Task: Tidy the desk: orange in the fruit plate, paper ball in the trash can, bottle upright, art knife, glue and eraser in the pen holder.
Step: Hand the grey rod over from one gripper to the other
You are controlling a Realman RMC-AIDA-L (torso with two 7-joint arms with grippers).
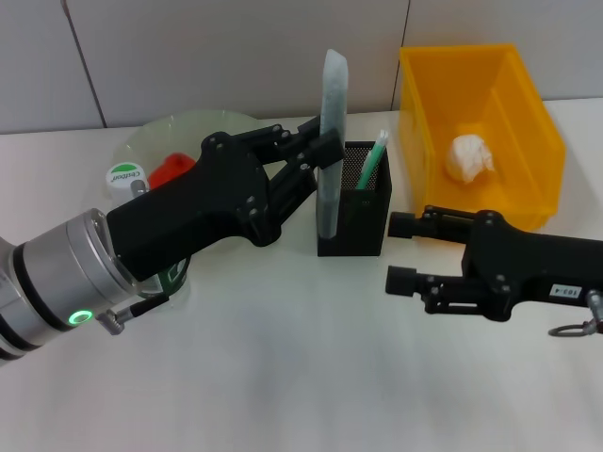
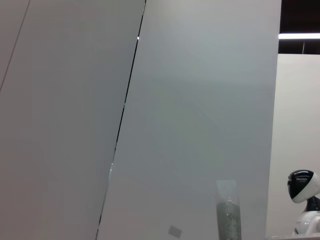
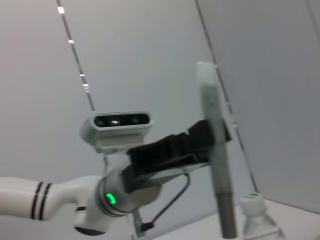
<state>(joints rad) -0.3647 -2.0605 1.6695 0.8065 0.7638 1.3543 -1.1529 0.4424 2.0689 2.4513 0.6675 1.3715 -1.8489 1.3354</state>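
Art knife, a long pale grey-green flat-bodied tool (image 1: 332, 141), stands nearly upright with its long axis vertical, upper end toward 12 o'clock and lower end at the left rim of the black mesh pen holder (image 1: 363, 221). Left gripper (image 1: 323, 153), black, is closed on the knife's middle, its fingers (image 1: 325, 148) pressed against the shaft; in the right wrist view the same grip shows on the knife (image 3: 216, 145). A green-tipped pen (image 1: 373, 160) leans inside the holder toward 1 o'clock. Right gripper (image 1: 403, 252), black, is raised at 3 o'clock of the holder, jaws spread apart and empty, tips pointing toward the holder. At 1 o'clock of the holder sits the yellow plastic bin (image 1: 537, 141) containing a crumpled white paper ball (image 1: 469, 156). At 9 to 10 o'clock, behind the left arm, a translucent green fruit plate (image 1: 160, 132) carries an orange-red fruit (image 1: 171, 169); a green-and-white bottle cap (image 1: 124, 176) shows beside it.
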